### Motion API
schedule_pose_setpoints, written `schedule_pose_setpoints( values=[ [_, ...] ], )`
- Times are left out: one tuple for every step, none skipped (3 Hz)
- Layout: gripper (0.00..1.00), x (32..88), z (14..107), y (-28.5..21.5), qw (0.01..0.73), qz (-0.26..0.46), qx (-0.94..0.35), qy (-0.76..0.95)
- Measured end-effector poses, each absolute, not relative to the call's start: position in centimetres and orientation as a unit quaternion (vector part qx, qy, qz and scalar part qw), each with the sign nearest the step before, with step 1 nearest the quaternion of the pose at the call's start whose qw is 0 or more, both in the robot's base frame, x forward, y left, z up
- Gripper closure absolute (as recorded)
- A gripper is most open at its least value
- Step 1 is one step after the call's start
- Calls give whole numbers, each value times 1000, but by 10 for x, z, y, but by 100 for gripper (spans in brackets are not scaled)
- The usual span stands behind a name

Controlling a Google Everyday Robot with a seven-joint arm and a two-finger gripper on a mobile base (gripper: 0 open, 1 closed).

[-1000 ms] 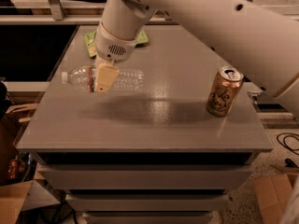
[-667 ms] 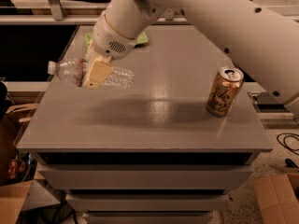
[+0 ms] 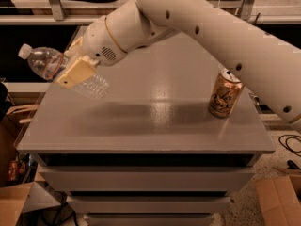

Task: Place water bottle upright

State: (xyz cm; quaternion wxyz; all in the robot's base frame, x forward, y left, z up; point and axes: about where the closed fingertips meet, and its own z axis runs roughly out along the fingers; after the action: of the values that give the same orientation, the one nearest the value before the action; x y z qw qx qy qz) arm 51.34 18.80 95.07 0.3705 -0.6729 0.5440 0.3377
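The water bottle (image 3: 47, 63) is a clear ribbed plastic bottle with a white cap. It is lifted off the grey table (image 3: 155, 126) near its left edge, tilted, with the cap up to the left and the base down to the right. My gripper (image 3: 74, 70) is shut on the bottle's middle, its tan finger (image 3: 76, 72) across the front. The white arm reaches in from the upper right.
A gold drink can (image 3: 225, 93) stands upright on the right side of the table, under the arm. Cardboard boxes (image 3: 277, 199) sit on the floor at both lower corners. Shelving runs along the back.
The bottle has gone from being held level above the table to being lifted higher and tilted cap-up, carried left toward the table's left edge by my gripper.
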Motion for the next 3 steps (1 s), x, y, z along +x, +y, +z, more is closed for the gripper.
schedule_pose_setpoints(
  values=[
    [100, 507, 962, 207, 394, 404, -641, 519],
    [100, 503, 966, 222, 405, 465, -610, 498],
    [100, 499, 967, 231, 411, 503, -585, 486]
  ],
)
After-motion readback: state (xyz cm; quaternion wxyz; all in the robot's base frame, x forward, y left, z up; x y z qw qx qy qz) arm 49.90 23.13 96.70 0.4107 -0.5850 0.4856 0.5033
